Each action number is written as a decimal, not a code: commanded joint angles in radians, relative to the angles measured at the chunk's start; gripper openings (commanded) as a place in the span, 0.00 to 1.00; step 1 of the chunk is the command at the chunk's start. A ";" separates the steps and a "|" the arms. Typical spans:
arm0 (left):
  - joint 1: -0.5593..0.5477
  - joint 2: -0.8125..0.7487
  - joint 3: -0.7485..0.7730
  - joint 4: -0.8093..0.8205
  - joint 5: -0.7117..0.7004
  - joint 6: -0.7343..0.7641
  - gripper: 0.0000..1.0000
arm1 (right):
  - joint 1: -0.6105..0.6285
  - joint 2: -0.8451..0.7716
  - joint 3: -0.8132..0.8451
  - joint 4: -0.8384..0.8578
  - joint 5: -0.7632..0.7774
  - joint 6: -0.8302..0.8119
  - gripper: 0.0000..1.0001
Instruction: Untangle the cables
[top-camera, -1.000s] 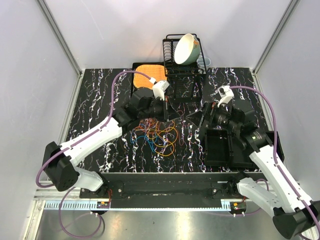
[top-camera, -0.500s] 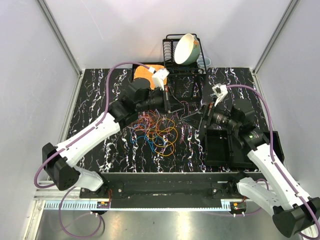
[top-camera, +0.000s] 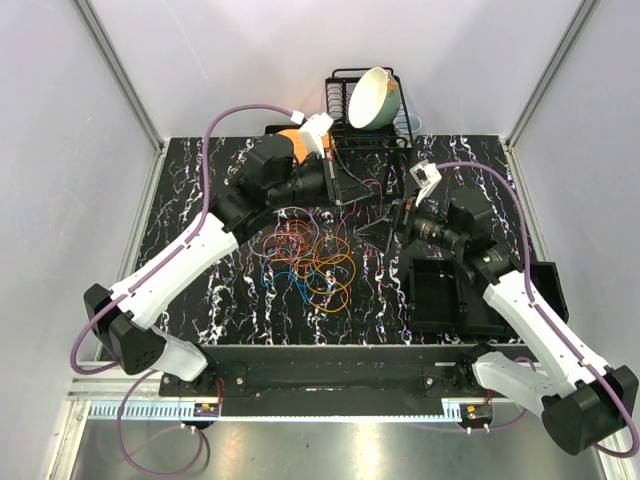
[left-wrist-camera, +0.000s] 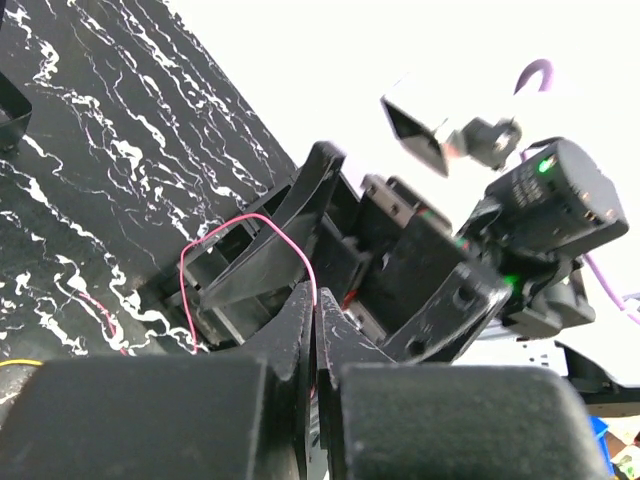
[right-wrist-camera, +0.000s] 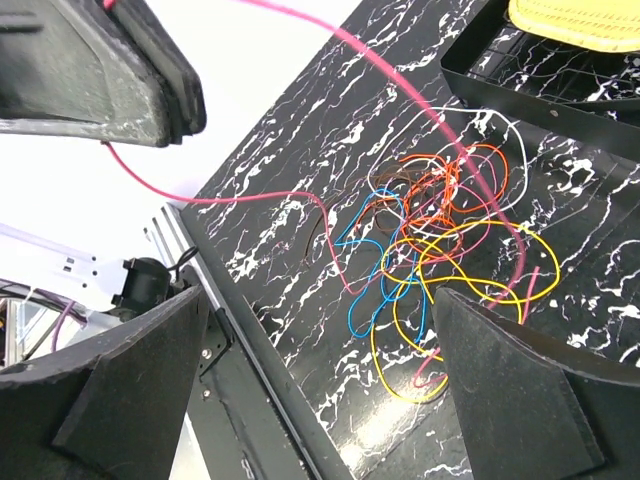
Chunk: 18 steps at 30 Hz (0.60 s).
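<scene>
Grip: my left gripper (left-wrist-camera: 315, 298) pinches the pink wire (left-wrist-camera: 250, 222) tight; right gripper (right-wrist-camera: 320, 340) stands wide. Best lift slowly, watching the cables (right-wrist-camera: 440, 215) for snags.

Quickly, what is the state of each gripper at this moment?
Left gripper: closed on the pink cable.
Right gripper: open, holding nothing.

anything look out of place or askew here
The bowl leans tipped on its side in the rack. One pink wire hangs raised above the tangled cables, pinched by the left gripper, jaws shut.
</scene>
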 joint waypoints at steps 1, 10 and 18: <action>0.006 0.034 0.060 0.036 0.038 -0.025 0.00 | 0.036 0.020 0.062 0.061 0.058 -0.037 1.00; 0.046 0.048 0.096 0.020 0.035 -0.038 0.00 | 0.041 -0.006 0.088 -0.010 0.147 -0.102 1.00; 0.075 -0.007 0.091 0.013 0.092 -0.041 0.00 | 0.041 -0.059 0.059 -0.027 0.250 -0.157 1.00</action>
